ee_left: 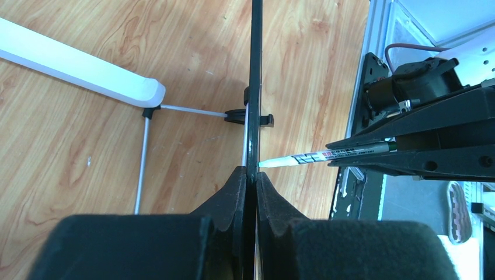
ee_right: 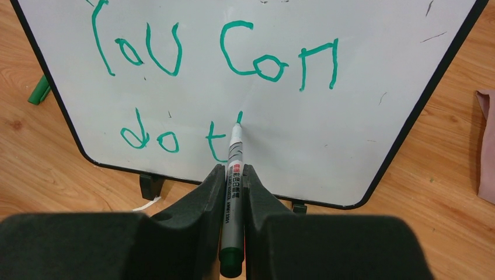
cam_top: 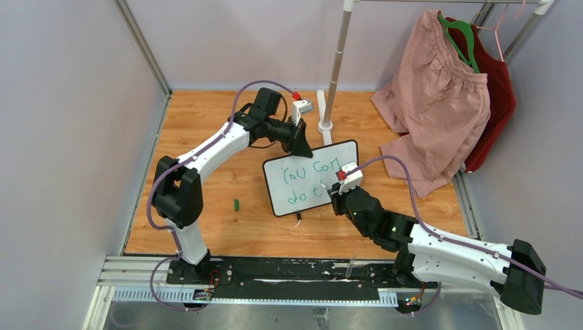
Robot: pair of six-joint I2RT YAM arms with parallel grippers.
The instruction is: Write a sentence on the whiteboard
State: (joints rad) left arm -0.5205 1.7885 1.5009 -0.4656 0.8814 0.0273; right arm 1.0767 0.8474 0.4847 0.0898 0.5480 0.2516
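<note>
R fingers (ee_right: 195, 207) grip marker (ee_right: 233, 169), tip on whiteboard (ee_right: 362, 105)

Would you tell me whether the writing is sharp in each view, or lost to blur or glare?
Right wrist: the sentence and marker crisp, no glare. Left wrist: the whiteboard edge-on, writing unseen, fingers soft. Top external: writing small but legible.
</note>
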